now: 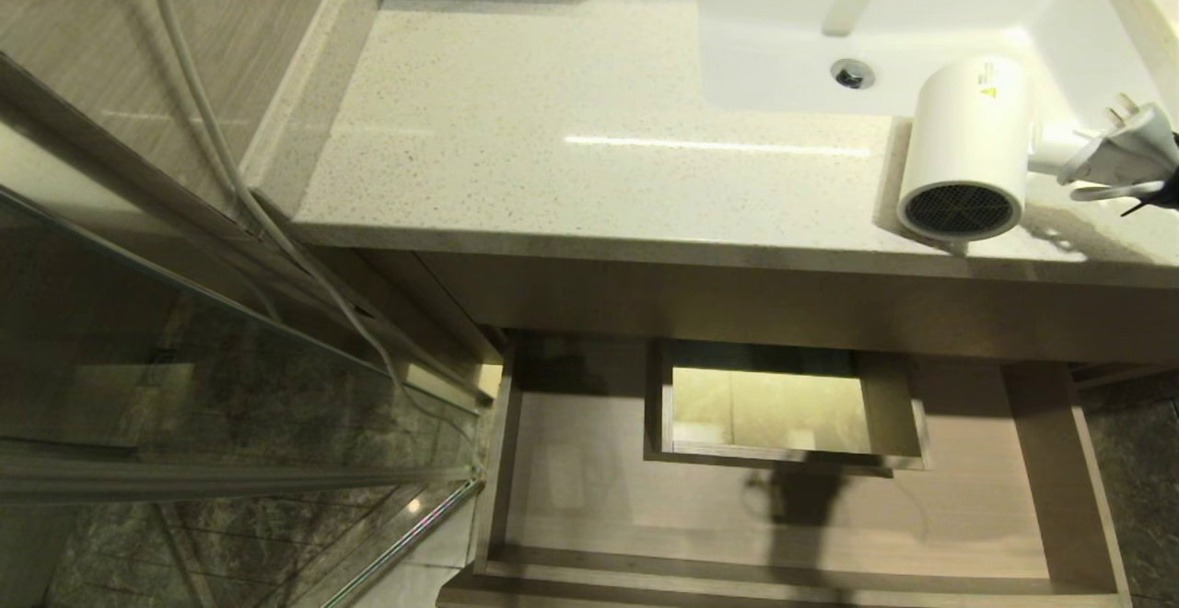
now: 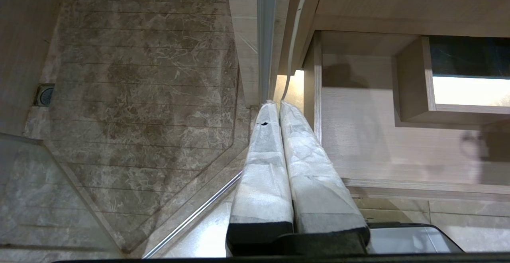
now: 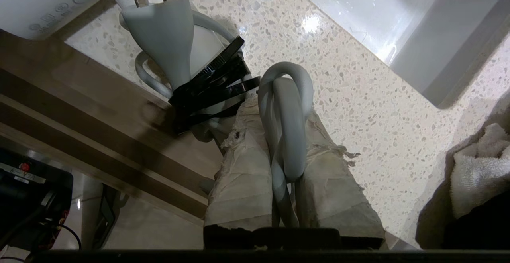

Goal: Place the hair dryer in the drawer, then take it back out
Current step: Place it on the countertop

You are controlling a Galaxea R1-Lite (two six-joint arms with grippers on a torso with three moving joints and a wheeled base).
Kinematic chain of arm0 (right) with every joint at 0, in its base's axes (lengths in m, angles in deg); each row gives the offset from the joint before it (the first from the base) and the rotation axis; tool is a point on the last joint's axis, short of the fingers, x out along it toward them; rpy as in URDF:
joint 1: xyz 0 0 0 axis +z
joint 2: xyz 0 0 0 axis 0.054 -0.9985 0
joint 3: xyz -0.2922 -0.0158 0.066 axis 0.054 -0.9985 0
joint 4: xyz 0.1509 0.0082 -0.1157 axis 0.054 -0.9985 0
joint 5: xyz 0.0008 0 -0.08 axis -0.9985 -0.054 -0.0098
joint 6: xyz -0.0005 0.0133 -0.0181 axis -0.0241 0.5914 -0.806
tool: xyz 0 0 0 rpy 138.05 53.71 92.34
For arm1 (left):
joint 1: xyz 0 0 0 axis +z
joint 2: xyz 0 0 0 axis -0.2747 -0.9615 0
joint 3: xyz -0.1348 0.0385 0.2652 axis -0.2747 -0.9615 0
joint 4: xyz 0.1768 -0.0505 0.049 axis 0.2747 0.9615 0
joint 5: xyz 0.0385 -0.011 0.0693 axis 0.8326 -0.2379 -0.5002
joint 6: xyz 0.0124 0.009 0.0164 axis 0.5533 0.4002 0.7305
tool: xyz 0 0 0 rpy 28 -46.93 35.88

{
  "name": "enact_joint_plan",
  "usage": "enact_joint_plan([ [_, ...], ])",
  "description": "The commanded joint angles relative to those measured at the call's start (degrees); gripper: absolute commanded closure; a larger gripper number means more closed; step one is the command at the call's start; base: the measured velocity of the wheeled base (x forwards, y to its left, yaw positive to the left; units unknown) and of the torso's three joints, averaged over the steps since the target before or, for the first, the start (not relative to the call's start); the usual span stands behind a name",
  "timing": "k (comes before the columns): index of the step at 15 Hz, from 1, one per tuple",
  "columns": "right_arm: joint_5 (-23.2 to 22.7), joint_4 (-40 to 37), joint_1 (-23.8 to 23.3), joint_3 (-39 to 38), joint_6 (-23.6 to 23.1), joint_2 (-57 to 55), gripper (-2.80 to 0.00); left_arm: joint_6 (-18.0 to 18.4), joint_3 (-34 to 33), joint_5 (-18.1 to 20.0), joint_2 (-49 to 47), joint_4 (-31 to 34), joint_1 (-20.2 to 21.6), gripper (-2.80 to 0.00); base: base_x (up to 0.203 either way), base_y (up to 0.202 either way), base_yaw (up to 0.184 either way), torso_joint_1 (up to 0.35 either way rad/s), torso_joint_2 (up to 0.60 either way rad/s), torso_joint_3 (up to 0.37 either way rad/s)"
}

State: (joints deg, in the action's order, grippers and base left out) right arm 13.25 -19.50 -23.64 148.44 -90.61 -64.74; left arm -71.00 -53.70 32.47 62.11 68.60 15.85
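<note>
Head view: hair dryer (image 1: pixel 965 143) on countertop (image 1: pixel 571 129) at right, near edge, just beside sink (image 1: pixel 921 18). Drawer (image 1: pixel 783 497) below, pulled open. Right gripper (image 3: pixel 285 115) clamped on dryer's bundled cord (image 3: pixel 287 111). Left gripper (image 2: pixel 275 105) pressed together, hanging beside drawer's left wall.

Drawer (image 1: pixel 1032 461) open, floor free; boxed cut-out (image 1: pixel 783 405) blocks mid-back.

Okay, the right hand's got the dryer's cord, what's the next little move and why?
Probably settle the hair dryer on the countertop and then let go of the cord. The right hand is shut on its bundled cord, and the dryer lies near the counter's front edge.
</note>
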Motion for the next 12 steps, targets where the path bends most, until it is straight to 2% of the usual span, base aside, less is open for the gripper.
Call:
enact_joint_plan([
  [1,-0.16,0.19,-0.64,-1.27,-0.57,-1.36,0.0,0.01,-0.09,0.0,0.02,-0.01,0.01,0.0,0.0,0.0,0.0,0.0,0.0,0.0],
  [6,-0.1,4.32,-0.81,-0.01,-0.65,-5.86,0.0,0.01,-0.09,0.0,0.02,-0.01,0.01,0.0,0.0,0.0,0.0,0.0,0.0,0.0],
  [12,0.36,7.8,-1.87,0.09,-2.9,-8.24,0.0,0.01,-0.09,0.0,0.02,-0.01,0.01,0.0,0.0,0.0,0.0,0.0,0.0,0.0],
])
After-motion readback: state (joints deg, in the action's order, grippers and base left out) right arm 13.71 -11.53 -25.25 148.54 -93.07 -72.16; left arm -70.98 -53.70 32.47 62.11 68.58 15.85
